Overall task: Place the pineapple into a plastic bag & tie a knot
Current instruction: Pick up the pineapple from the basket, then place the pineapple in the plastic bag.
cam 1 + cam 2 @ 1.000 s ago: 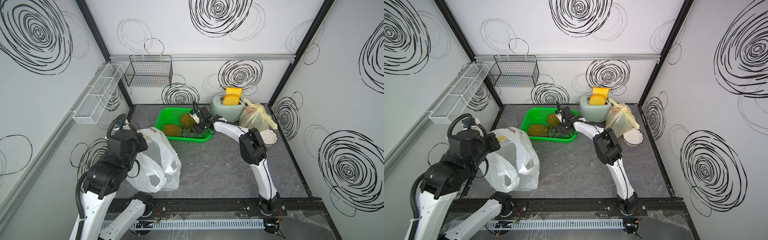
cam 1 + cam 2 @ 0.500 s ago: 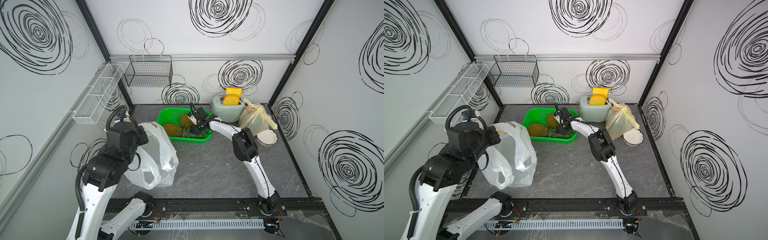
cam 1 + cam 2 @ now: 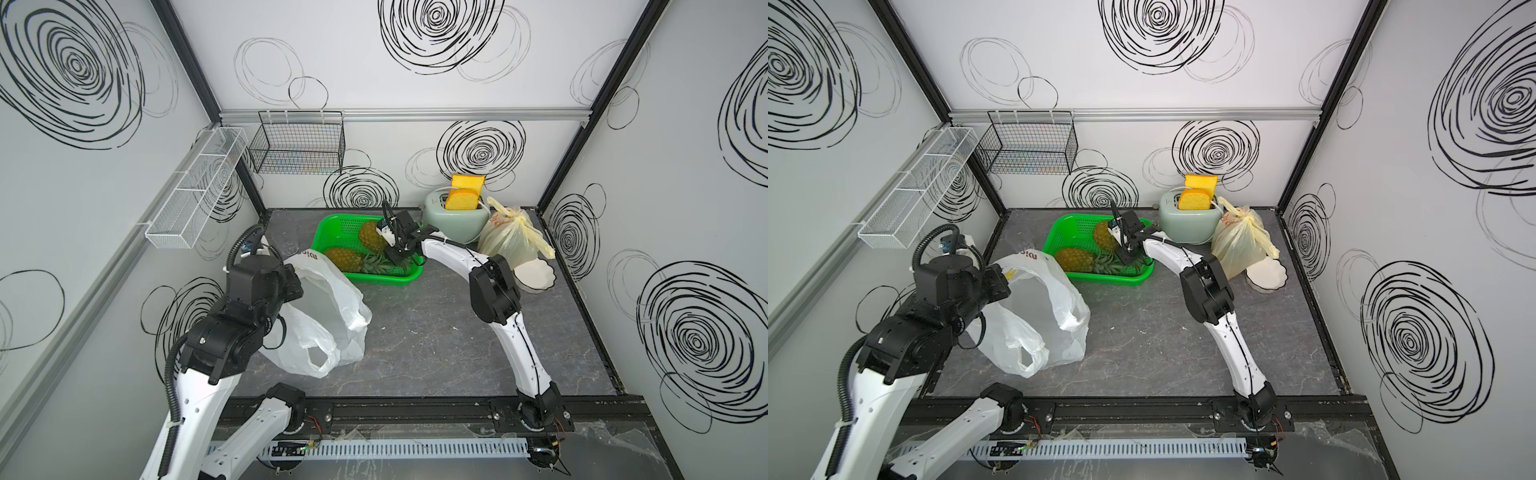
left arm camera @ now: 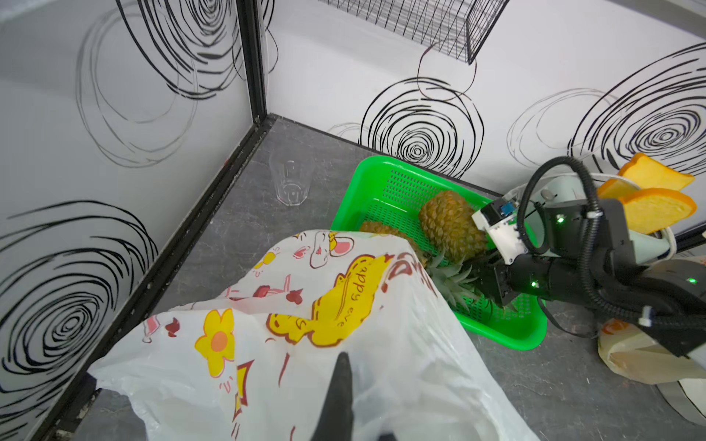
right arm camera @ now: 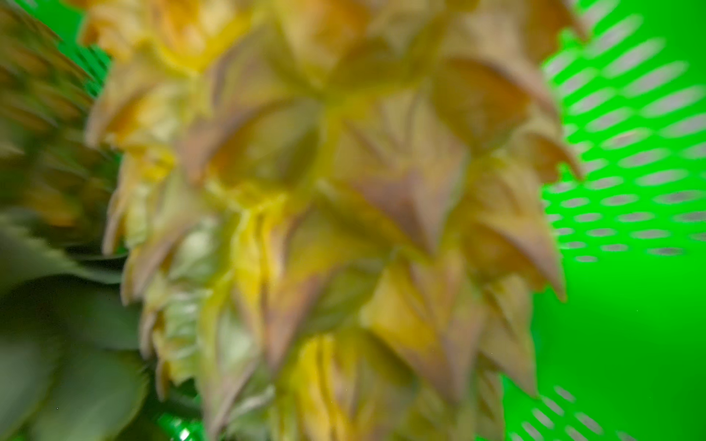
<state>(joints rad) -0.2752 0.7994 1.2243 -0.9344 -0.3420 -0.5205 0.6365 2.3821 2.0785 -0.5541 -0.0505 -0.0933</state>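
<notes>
Lying diagonally in the green basket [image 3: 384, 279], your pineapple [image 3: 371, 235] points its crown lower right; right jaws' grip unclear, left jaws clamp the "appy"-printed plastic bag [image 4: 344, 305].

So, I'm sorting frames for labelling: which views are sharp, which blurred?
Right wrist view: pineapple fills the frame, heavily blurred, green basket behind soft too. Left wrist view: sharp on the plastic bag. Both top views: sharp, evenly lit.
</notes>
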